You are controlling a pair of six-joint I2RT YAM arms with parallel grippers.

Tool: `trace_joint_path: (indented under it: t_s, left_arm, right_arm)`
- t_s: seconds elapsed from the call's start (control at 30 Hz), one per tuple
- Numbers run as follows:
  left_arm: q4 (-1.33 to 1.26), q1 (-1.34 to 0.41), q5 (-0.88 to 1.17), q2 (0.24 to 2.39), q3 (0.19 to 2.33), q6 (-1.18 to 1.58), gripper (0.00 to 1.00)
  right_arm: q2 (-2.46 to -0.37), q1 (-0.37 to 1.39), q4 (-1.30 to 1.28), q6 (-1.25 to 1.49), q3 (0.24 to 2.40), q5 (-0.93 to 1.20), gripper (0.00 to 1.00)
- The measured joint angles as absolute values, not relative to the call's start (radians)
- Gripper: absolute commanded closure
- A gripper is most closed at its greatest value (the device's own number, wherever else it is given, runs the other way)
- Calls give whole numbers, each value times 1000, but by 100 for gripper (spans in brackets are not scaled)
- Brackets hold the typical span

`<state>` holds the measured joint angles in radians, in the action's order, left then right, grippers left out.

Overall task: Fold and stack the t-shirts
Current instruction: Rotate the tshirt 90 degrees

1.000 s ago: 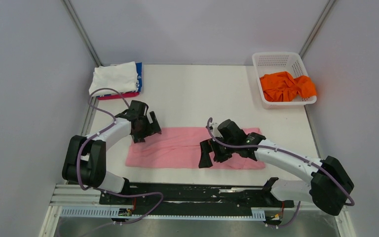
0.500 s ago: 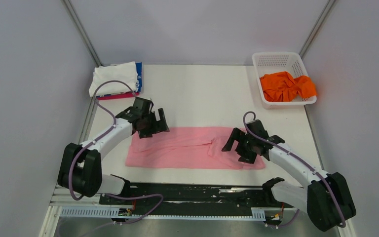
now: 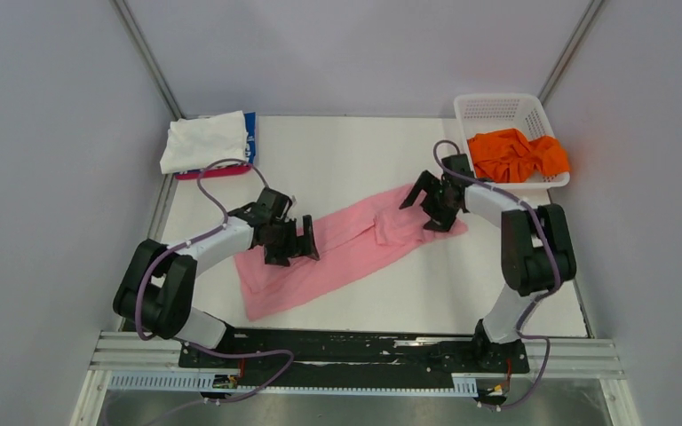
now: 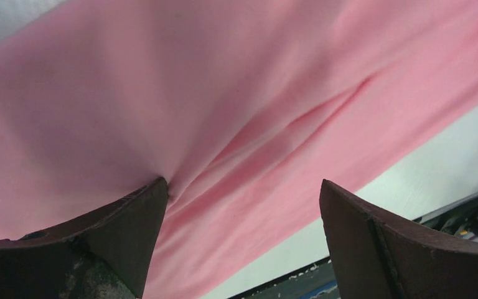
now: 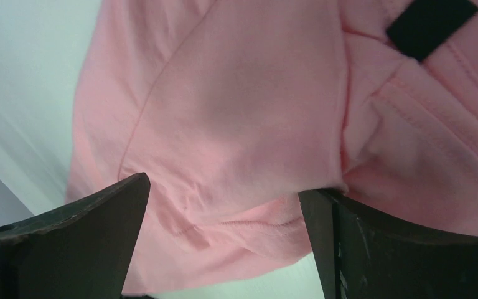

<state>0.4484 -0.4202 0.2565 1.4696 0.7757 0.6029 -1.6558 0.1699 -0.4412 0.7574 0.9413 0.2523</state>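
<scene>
We saw the fingers [image 4: 124, 230] of the left gripper [image 4: 243, 187] spread wide, one tip pressed into the light pink t-shirt [image 3: 346, 248] where creases fanned out, and nothing clamped between them. The right gripper [image 5: 224, 187] stood equally wide over the shirt's stitched end, near a black tag [image 5: 432, 25]. The shirt lay as a long band slanting across the table [image 3: 364, 151]. Just beyond its far right end sat the basket [image 3: 497, 99] holding the orange t-shirt [image 3: 515, 153]. The white t-shirt [image 3: 204, 139] topped the blue t-shirt [image 3: 250, 133] and the magenta t-shirt [image 3: 213, 172] at the far left.

Bright, even light — wrist views soft
</scene>
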Motion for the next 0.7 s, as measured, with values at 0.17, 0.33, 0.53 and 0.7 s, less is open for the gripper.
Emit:
trace_joint_path:
  t_s: [0.17,0.33,0.53,0.7]
  left_arm:
    - [432,-545,302,1471,771,612,0]
    - [359,-729,389,1542,807,652,0]
    - [283,-839,499,1727,966,660,0]
    - [332,-865,491,1763,1028,643,0]
  right_arm:
    - [-1995,162,-376,639,1359,258,0]
    - [-2339,163,-379,538,1856,392,0]
    - [-2668,187,-375,493,2358,506,0]
    - [-2731,194,-346,487,2453,517,0]
